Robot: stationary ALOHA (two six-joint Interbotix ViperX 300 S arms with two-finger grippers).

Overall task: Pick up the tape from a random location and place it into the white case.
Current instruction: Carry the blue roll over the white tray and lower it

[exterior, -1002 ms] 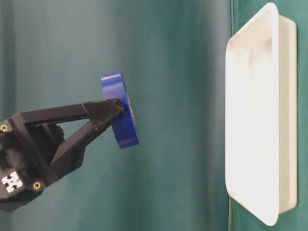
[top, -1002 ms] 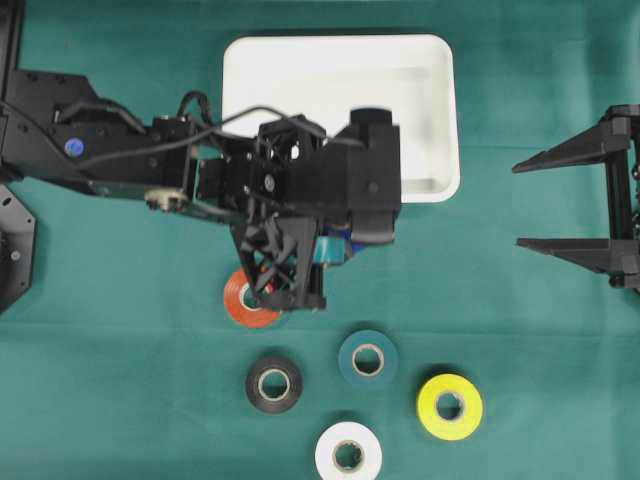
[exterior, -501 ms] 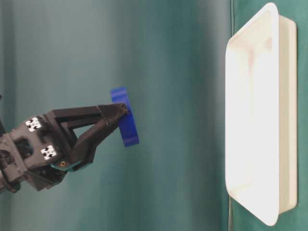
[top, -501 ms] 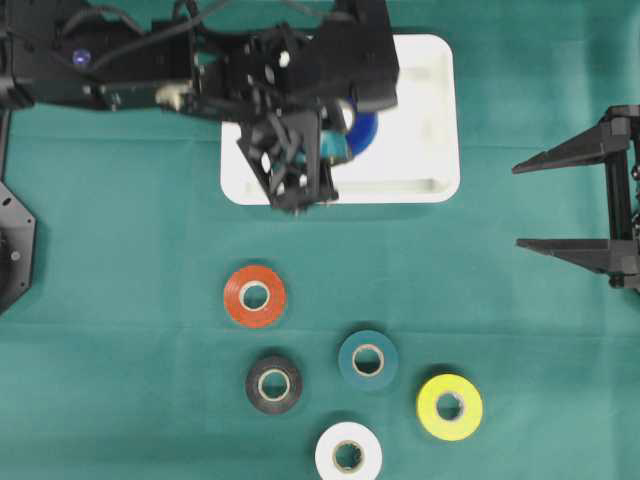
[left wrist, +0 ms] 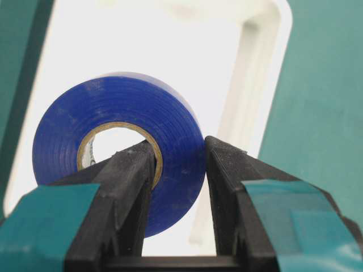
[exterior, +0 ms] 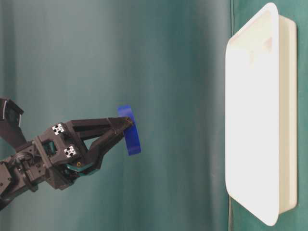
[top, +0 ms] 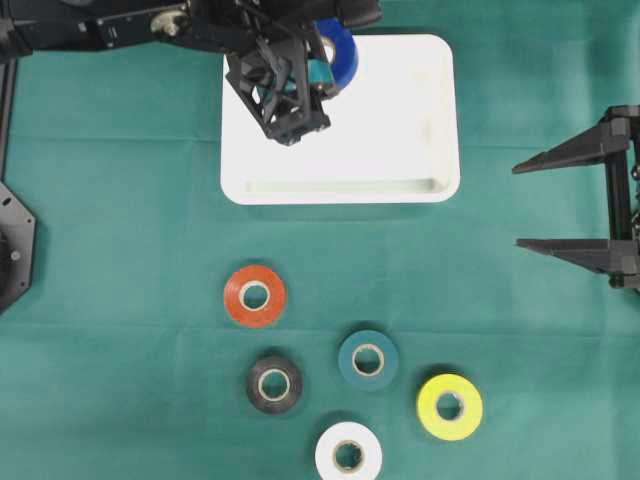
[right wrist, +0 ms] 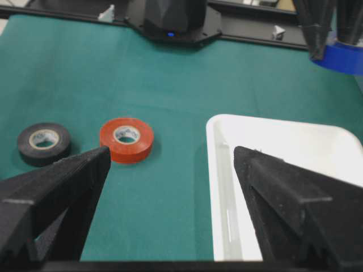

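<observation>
So the left gripper (top: 318, 62) is pinching the blue tape (top: 338, 52), one finger (left wrist: 127, 187) poked through the roll's hole and the other pressed on its outer face. That arm reaches in from the top left of the overhead view, gripper tilted downward, holding the roll up in the air over the white case (top: 400, 185). The case sits right under it on the green tabletop (top: 120, 250). Over on the other side, the right gripper (top: 565, 205) sits with its jaws spread wide, holding nothing, well off to the case's side. Nearer than the left gripper lie the orange tape (top: 254, 295), black tape (top: 274, 383), teal tape (top: 368, 360), yellow tape (top: 449, 406) and white tape (top: 348, 454).
</observation>
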